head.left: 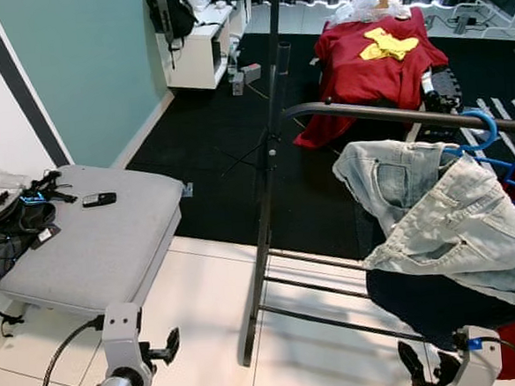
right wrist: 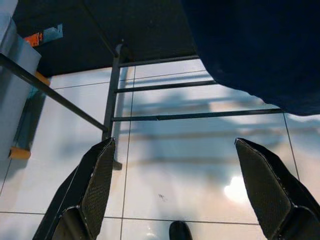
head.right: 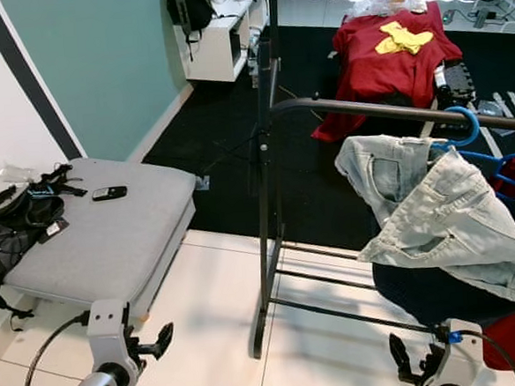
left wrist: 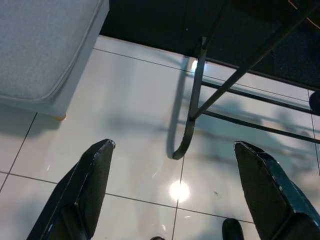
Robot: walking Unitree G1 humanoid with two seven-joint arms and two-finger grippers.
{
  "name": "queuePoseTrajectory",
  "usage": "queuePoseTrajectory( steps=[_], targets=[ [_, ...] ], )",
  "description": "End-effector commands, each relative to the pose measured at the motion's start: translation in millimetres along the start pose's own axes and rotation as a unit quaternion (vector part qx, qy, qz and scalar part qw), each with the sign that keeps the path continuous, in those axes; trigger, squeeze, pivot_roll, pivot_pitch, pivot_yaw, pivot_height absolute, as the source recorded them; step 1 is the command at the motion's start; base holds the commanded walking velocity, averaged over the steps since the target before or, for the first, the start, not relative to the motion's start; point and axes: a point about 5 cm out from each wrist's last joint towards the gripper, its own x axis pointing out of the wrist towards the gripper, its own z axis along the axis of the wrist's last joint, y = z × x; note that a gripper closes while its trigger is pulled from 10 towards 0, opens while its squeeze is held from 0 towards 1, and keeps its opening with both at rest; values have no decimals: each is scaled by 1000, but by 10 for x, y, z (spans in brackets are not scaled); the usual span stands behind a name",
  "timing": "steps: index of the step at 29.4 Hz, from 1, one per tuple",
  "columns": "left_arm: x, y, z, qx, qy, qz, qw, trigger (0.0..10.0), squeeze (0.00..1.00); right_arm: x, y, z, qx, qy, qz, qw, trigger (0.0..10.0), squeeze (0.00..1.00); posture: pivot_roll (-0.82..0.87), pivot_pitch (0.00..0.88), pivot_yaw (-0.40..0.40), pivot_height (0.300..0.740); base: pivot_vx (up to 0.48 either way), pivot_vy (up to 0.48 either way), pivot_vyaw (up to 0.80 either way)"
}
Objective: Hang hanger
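On the rail, the blue hanger is hooked; both empty, wide-open grippers, left gripper and right gripper, should be withdrawn clear.

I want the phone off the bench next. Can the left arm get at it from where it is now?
Probably yes. The phone lies in the open on the grey bench, nothing over it, and the left gripper hangs low beside the bench, jaws open and empty. It would have to lift and reach forward.

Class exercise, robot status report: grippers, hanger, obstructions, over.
Left gripper and right gripper open, low over the tiles. Blue hanger on the rack rail, denim shorts draped there. Nothing blocking.
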Motion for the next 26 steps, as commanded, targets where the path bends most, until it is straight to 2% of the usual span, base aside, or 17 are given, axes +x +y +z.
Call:
queuePoseTrajectory(
  steps=[1,22,25,26],
  targets=[
    [-33,95,-54,3,18,8,1000,10000,0,-5,25,-24,7,-2,-3,1000,10000,0,28,98,-2,740,0,0,0],
    [-26,172,12,0,11,27,1000,10000,0,32,160,-12,0,-6,7,1000,10000,0,76,82,7,740,0,0,0],
    [-18,174,33,11,9,27,1000,10000,0,38,163,-13,1,-6,4,1000,10000,0,85,76,7,740,0,0,0],
    [-12,167,59,35,6,22,999,10000,0,39,151,-15,5,-5,-4,1000,10000,0,99,71,6,740,0,0,0]
  ],
)
